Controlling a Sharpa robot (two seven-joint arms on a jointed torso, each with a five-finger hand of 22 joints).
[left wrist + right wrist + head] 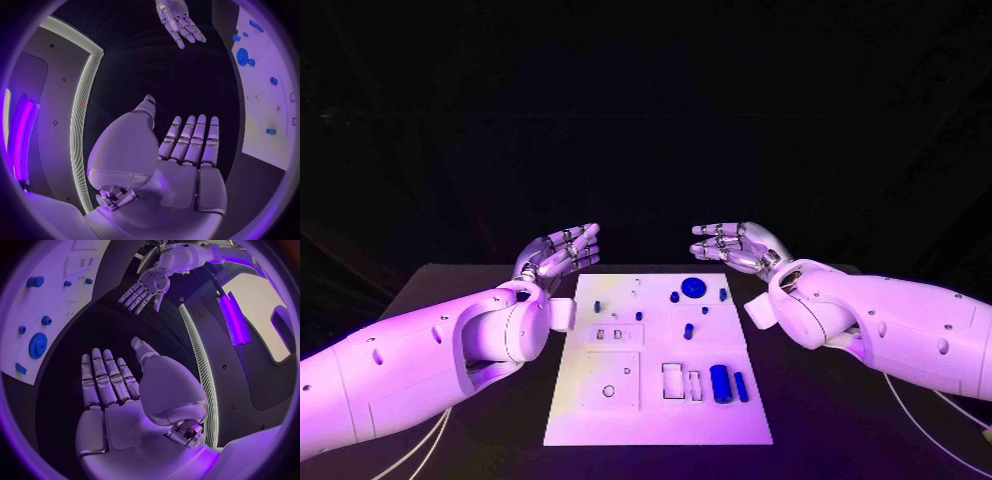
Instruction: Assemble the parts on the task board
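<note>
Table [473, 300] first: black, carrying the white task board [639, 415] at its middle, between both arms. Left hand [560, 250] and right hand [737, 243] hover beyond the board's far corners, fingers spread, holding nothing. Blue parts lie on the board: a gear [692, 287] and a cylinder [720, 383]. They look light, rigid and slippery, best pinched by their sides. Smaller pieces are too small to identify.

Smooth white arm shells, small dark screws; left hand [560, 249], right hand [737, 243] silver, segmented.
</note>
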